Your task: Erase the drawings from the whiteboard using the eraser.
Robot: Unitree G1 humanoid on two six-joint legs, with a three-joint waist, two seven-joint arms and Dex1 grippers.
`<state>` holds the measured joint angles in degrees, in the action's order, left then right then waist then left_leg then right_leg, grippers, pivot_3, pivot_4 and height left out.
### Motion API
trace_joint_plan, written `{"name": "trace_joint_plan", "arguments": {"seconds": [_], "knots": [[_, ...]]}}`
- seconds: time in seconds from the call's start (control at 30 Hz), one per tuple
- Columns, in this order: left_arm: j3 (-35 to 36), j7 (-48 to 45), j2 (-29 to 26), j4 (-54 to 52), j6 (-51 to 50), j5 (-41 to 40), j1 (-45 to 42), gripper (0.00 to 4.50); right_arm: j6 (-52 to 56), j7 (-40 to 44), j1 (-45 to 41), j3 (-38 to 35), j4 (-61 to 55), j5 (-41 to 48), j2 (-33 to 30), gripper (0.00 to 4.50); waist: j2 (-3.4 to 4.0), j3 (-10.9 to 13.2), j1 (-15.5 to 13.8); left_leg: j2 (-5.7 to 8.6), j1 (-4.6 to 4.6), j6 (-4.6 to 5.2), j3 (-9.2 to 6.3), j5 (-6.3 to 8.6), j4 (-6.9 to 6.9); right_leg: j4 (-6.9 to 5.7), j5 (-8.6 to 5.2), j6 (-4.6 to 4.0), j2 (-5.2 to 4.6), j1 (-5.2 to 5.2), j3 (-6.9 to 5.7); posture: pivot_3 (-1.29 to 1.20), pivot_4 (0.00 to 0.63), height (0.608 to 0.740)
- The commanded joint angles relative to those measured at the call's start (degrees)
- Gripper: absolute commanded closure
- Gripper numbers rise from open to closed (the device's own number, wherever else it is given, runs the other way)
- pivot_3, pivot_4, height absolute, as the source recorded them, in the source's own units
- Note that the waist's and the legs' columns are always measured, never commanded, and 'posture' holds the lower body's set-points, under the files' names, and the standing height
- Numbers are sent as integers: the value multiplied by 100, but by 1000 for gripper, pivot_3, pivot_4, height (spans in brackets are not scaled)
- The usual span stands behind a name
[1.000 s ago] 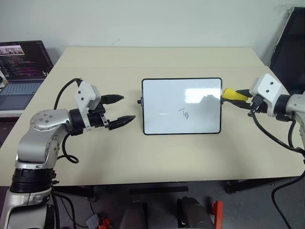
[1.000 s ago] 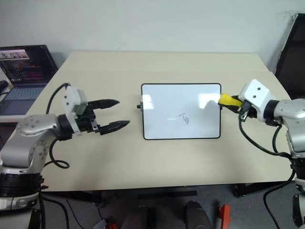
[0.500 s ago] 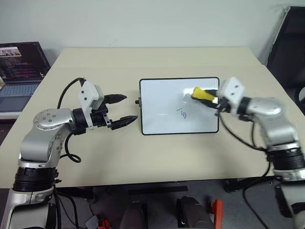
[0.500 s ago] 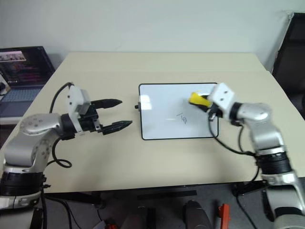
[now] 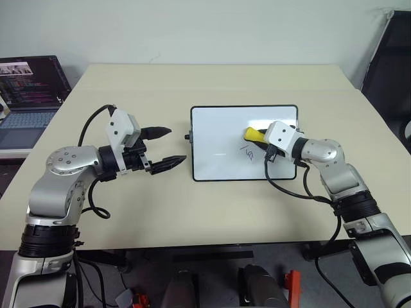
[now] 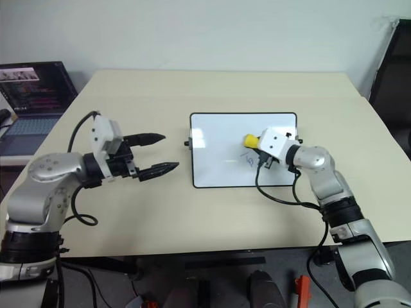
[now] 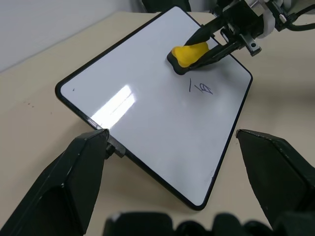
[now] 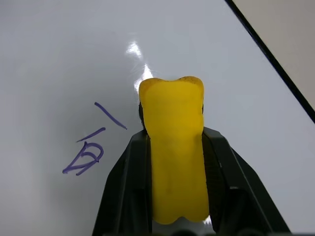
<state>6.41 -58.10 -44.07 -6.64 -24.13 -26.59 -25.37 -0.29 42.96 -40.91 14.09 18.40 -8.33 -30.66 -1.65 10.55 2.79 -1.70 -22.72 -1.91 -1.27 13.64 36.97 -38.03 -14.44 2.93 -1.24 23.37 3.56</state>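
Right gripper (image 5: 255, 136) is clamped tight on the yellow eraser (image 8: 174, 157), poised over the whiteboard (image 5: 218, 135), the drawings (image 8: 91, 147) just beside its tip. Left gripper (image 5: 168, 146) hangs spread wide and empty, just off the board's short edge.

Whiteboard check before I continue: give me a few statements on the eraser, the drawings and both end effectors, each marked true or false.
1. The right end effector grips the eraser. True.
2. The drawings are fully wiped off the whiteboard. False: marker strokes remain beside the eraser.
3. The left end effector is open, off the board's left edge. True.
4. The eraser lies loose on the table. False: it is held over the board.
5. A laptop sits at the table's left. True.
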Motion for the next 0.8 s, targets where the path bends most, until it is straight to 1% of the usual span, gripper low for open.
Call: {"name": "trace_joint_plan", "arguments": {"seconds": [0.03, 0.1, 0.17, 0.27, 0.43, 0.57, 0.6, 0.7, 0.8], "knots": [[87, 35, -36, -174, 73, -10, -68, 0, 244, 672, 463, 383, -105, -74, -170, 3514, -2, -4, 10, 0, 5, 0, 0, 0, 0, 0, 0, 0, 1, -5, 0, 0, 150, 740], [90, 46, -36, -207, 61, -14, -40, 0, 373, 1142, 730, 512, -422, 73, -273, 3514, -6, -7, 10, 0, 13, 0, -2, 0, 0, 1, -1, 0, 1, -14, -1, 0, 150, 740], [93, 51, -35, -218, 52, -21, -41, 0, 356, 1255, 821, 507, -570, 118, -297, 3514, -6, -6, 12, 0, 14, 0, -1, 0, 1, 1, 0, 1, 1, -15, 0, 0, 150, 740], [87, 53, -37, -206, 53, -12, -55, 0, 232, 818, 597, 357, -321, -60, -194, 3514, -5, -6, 49, 0, 16, 0, 1, -1, 3, -2, 4, 5, 1, -14, 4, 0, 150, 740], [55, 51, -18, -166, 72, 13, -105, 0, 30, -313, -160, 91, 549, -365, -50, 3514, -5, -6, 65, -2, 28, 3, 4, -23, 6, -3, 23, 23, 10, -15, 15, 0, 150, 740], [42, 58, 7, -152, 86, 20, -131, 0, -245, -823, -483, 61, 1094, -558, -95, 3514, -8, -8, 45, -2, 28, 1, 5, -42, 6, 0, 29, 7, 9, -17, 16, 0, 150, 740], [31, 62, 10, -145, 88, 33, -136, 0, -323, -845, -484, 95, 1158, -611, -106, 3514, -9, -8, 42, -2, 27, 0, 5, -43, 6, 0, 29, 7, 9, -17, 16, 0, 150, 740], [1, 62, 17, -128, 105, 68, -144, 0, -380, -614, -308, 187, 1053, -564, -57, 3514, -10, -9, 46, -2, 26, 0, 8, -43, 5, 3, 33, 15, 9, -17, 20, 0, 150, 740], [0, 71, 44, -143, 100, 68, -152, 0, -126, 323, 218, 428, 421, -296, -172, 3515, -20, -15, 44, -2, 26, 0, 7, -43, 3, 2, 38, 25, 9, -18, 19, 0, 150, 740]]}}
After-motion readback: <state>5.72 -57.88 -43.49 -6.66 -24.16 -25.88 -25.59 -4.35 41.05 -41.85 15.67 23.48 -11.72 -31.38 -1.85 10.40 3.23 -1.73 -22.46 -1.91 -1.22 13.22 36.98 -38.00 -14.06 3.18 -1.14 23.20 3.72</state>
